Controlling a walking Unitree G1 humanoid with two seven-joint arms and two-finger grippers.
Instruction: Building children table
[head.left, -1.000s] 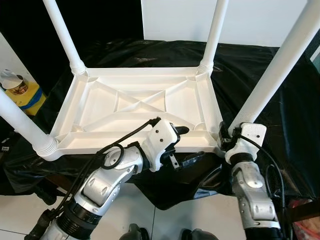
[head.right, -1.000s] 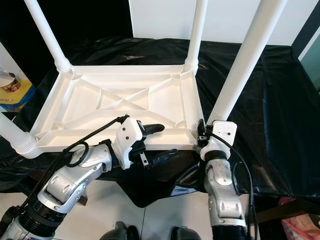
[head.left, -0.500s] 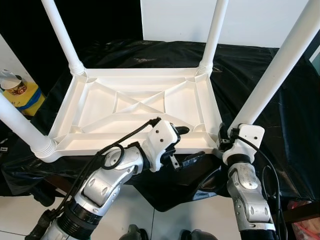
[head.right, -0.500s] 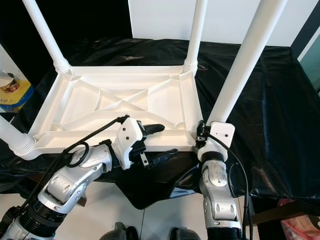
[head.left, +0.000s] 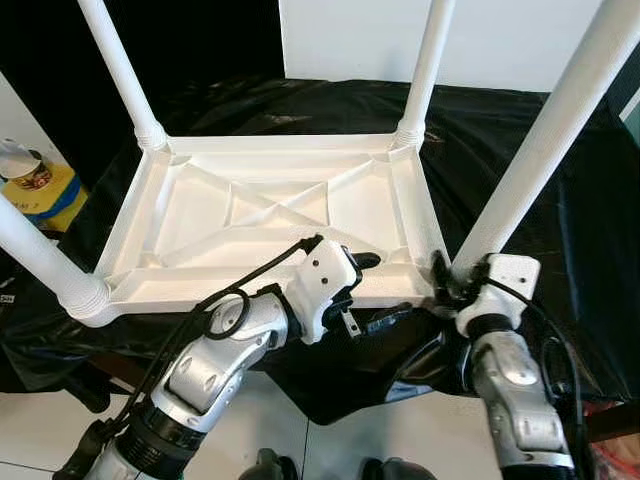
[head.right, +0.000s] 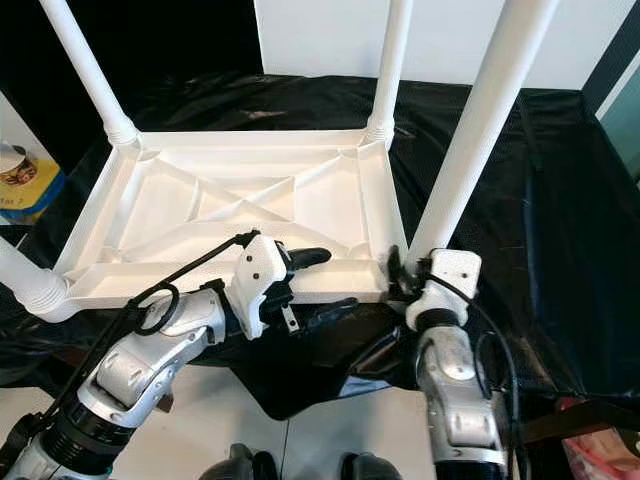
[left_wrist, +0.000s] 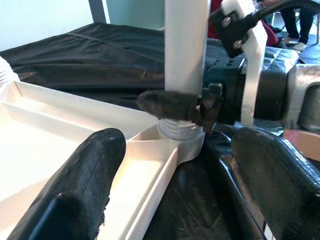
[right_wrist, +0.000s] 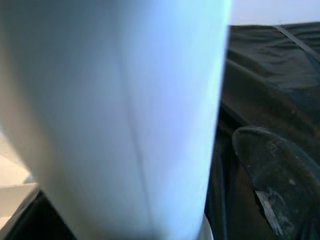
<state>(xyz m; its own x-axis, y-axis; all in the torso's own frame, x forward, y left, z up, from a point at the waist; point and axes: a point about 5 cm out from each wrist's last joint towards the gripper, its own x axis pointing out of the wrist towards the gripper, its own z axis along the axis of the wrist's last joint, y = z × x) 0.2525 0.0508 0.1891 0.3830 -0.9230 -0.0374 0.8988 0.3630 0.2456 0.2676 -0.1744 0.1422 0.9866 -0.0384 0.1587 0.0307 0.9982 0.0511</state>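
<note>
children table (head.left: 270, 215) lies upside down in the middle of the frame, on a surface (head.left: 520, 130) covered with black sheet; its ribbed underside faces up and four white legs stand up from the corners. it looks like moulded plastic, so i judge it light and stiff, but smooth and a little slippery. the long legs will work as levers, so a push high on a leg could tip or slide the whole thing. the best place to hold seems low on a leg, near the threaded collar, or on the rim of the frame.

the near right leg (head.left: 540, 150) rises toward the upper right of the frame. the right gripper (head.left: 447, 283) is at its base, at the lower right, with its fingers on both sides of the leg; whether they press it fully i cannot tell. the left gripper (head.left: 372, 290) is in the lower middle, its fingers (left_wrist: 95, 165) apart, one over the near rim and one below it, not closed on it.

the left wrist view shows what the head views hide: the ribbed collar (left_wrist: 177, 131) sitting in the corner socket, and a right finger lying across the leg just above it. the right wrist view gives the leg very close and blurred, with one finger (right_wrist: 272, 170) beside it. a yellow container (head.left: 40, 185) stands at the far left.
</note>
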